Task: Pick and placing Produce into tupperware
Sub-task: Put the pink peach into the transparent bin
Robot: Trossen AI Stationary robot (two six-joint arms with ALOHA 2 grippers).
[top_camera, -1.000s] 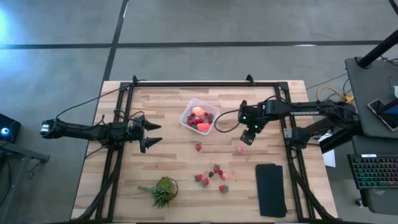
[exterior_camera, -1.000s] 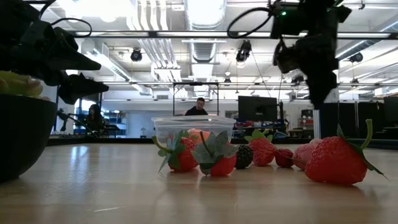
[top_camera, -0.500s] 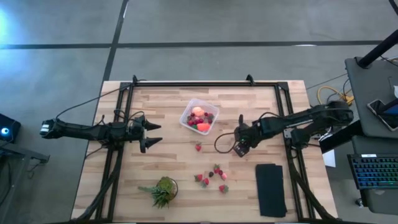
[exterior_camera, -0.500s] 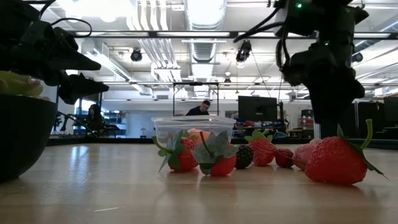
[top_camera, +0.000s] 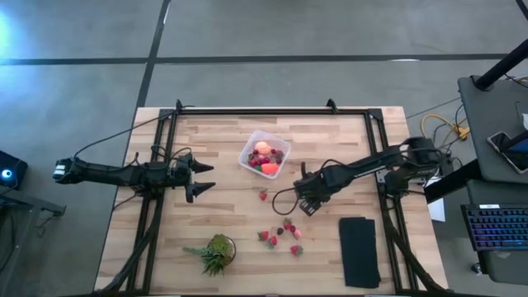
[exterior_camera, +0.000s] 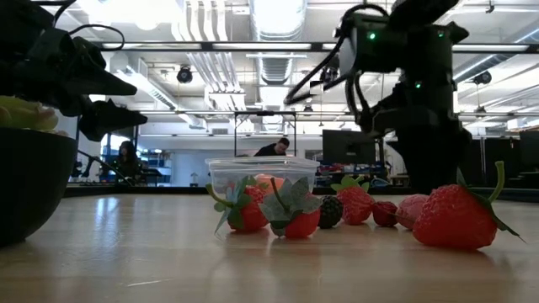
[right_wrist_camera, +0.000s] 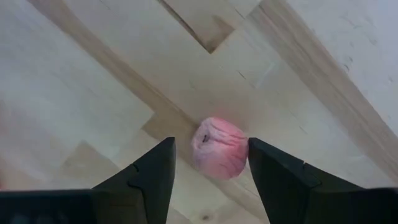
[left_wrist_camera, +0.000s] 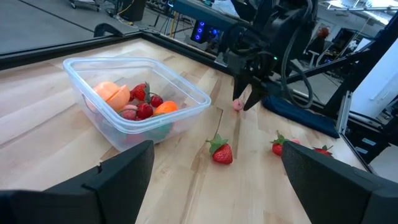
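Note:
The clear tupperware [top_camera: 266,154] stands at the table's middle and holds a pink-orange round fruit, an orange piece and red berries [left_wrist_camera: 134,102]. My right gripper [right_wrist_camera: 210,142] is open and points down over a small pink round piece [right_wrist_camera: 219,148] that lies on the wood to the right of the tub. One finger stands on each side of the piece, apart from it. A lone strawberry [top_camera: 263,195] lies near the tub's near side. Several more strawberries [top_camera: 281,233] lie nearer the near edge. My left gripper [top_camera: 200,177] waits open, left of the tub.
A spiky potted plant [top_camera: 216,252] stands near the near edge, left of the strawberry cluster. A flat black pad [top_camera: 360,252] lies at the near right. Dark frame rails [top_camera: 264,111] run along the table's far and side edges. People show in the room behind.
My right gripper has moved from beside the tub toward the near edge and a little left. It has come down over the pink piece, which has stayed where it was.

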